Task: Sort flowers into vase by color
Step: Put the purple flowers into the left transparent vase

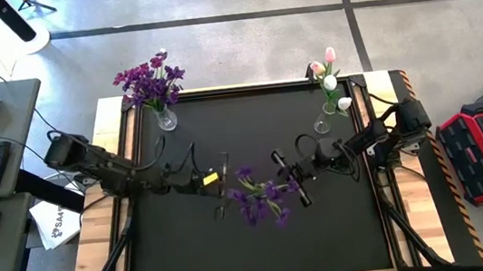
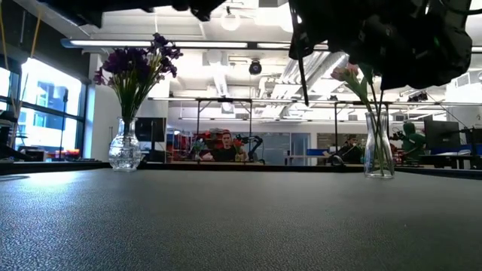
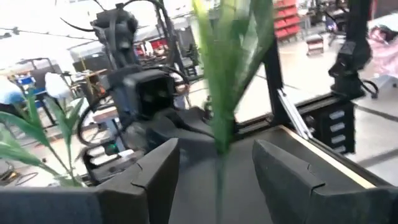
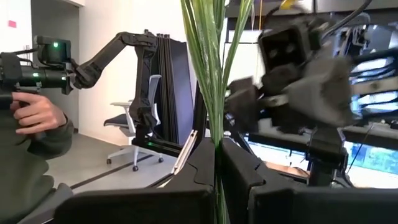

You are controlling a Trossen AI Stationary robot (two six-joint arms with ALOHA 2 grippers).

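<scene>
Centre of the high view: both hands meet over the worktop [image 1: 173, 253] at one purple flower [image 1: 262, 199]. The right hand [image 1: 290, 177] is clamped together on its stem. The left hand [image 1: 221, 181] stands apart, the same stem passing between its fingers [image 3: 155, 177] untouched. The stem stands upright between the arms, blossoms toward lower centre. The purple vase [image 1: 166, 118] lies upper left, nearer the left arm; the tulip vase [image 1: 321, 124] upper right.
</scene>
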